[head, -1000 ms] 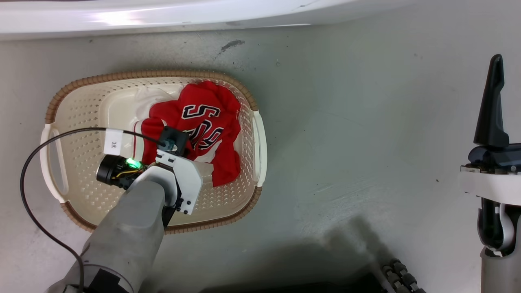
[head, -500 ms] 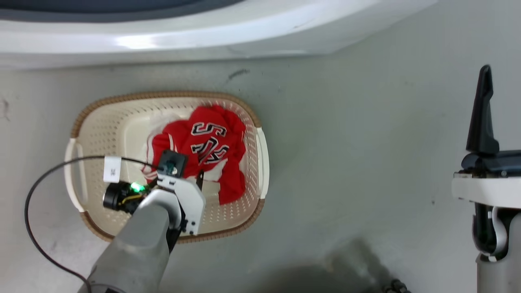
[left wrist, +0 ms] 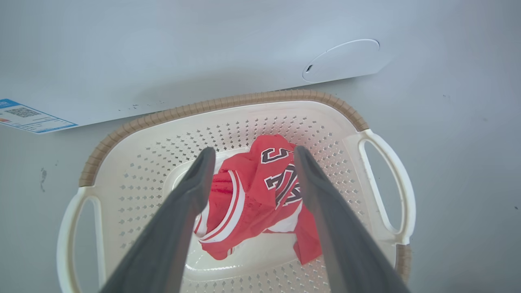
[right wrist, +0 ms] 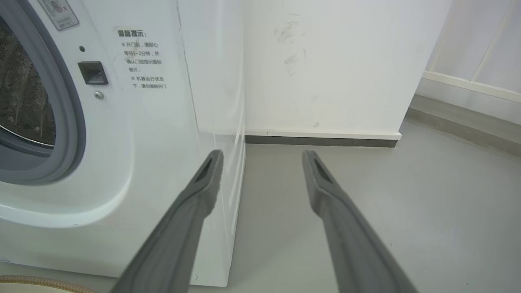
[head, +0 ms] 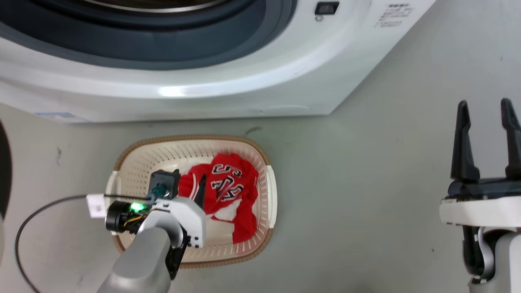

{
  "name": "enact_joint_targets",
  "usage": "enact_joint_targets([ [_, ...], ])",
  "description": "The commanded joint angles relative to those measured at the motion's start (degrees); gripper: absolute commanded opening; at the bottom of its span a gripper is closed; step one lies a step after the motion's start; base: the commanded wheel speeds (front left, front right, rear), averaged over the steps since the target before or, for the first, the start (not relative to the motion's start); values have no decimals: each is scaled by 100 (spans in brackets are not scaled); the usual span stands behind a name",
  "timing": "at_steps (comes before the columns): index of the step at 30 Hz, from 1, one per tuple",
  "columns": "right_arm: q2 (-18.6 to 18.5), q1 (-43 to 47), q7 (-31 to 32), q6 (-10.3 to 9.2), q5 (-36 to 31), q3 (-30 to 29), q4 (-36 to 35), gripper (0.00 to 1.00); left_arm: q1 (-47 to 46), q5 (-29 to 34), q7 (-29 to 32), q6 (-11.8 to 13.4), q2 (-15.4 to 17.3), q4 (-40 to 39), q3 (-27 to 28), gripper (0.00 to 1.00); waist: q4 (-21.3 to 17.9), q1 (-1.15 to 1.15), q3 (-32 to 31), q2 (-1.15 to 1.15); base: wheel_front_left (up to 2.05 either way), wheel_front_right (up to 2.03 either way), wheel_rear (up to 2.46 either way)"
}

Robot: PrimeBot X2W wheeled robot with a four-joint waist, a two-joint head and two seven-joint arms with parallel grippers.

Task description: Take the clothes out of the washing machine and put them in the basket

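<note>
Flooring (head: 366, 183) is smooth grey and scuffed, meeting a white wall (right wrist: 325, 61) with dark skirting (right wrist: 321, 141) ahead of the right gripper (right wrist: 262, 154), whose fingers stand apart, holding nothing. We note the washing machine (head: 244, 81) just left of that gripper, its front facing the robot. Beneath the left gripper (left wrist: 253, 151), likewise spread and empty, the basket (head: 191, 139) lies with its long axis, handle to handle, parallel to the washer front. It contains the clothes (head: 232, 191), crumpled red, below the fingertips.

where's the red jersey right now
In the head view the red jersey lies in the right half of the basket, on the floor before the washing machine, beneath the open left gripper.
</note>
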Motion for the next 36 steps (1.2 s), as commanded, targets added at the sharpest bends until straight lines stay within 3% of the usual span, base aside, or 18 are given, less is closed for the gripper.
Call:
enact_joint_targets([
  [1, 8, 84, -12, -4, -39, 4, 23, 100, 148, 56, -14, 40, 29, -210, 98, 100, 84, 0, -290, 0, 0, 0, 0],
  [10, 6, 475, -11, -4, -64, 5, 141, 100, 1360, 566, -16, 233, 105, -2134, 1158, 100, 218, 0, -1008, 0, 0, 0, 0],
  [24, 6, 958, -12, -4, -33, 38, 233, 100, 2314, 1456, -16, 203, -414, -4307, 2482, 100, 239, 0, -1786, 0, 0, 0, 0],
  [28, 7, 953, -12, -4, -27, 43, 218, 100, 2153, 1559, -16, 135, -483, -4350, 2621, 100, 220, 0, -1798, 0, 0, 0, 0],
  [36, 7, 575, -12, -4, 43, 157, 92, 100, 624, 1876, -16, -82, -381, -2974, 2625, 100, -40, 0, -1213, 0, 0, 0, 0],
])
